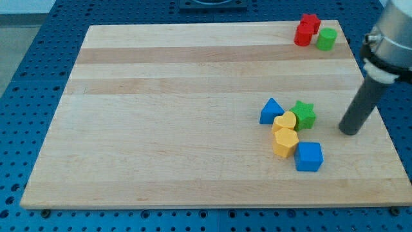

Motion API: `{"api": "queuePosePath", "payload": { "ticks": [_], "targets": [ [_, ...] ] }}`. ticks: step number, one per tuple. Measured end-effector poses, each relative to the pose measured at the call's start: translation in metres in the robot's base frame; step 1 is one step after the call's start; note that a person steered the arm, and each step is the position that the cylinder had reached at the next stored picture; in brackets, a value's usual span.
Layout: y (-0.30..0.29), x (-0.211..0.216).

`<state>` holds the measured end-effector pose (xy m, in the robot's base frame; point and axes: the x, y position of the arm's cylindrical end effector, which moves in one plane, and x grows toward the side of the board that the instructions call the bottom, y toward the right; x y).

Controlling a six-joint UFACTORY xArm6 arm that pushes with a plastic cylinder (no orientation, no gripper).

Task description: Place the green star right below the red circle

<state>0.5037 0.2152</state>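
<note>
This is a robotics lab bench, not a home or a shop. A pale wooden worktop (193, 84), glued up from planks, lies on a blue metal base plate (38, 77) drilled with a regular grid of mounting holes, the sort of perforated fixture plate used to bolt test rigs down. At the view's right a grey robot arm (391, 38) carries a straight dark rod, with my tip (349, 133) resting on the wood. The small plastic blocks in plain colours, such as a green star (303, 114) and a blue cube (309, 156), look like test pieces for an experiment.
</note>
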Motion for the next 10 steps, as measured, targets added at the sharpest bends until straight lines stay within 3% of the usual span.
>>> {"api": "queuePosePath", "payload": {
  "ticks": [2, 8, 10],
  "targets": [
    [-0.073, 0.008],
    [-0.038, -0.063],
    [-0.053, -0.093]
  ]
}}
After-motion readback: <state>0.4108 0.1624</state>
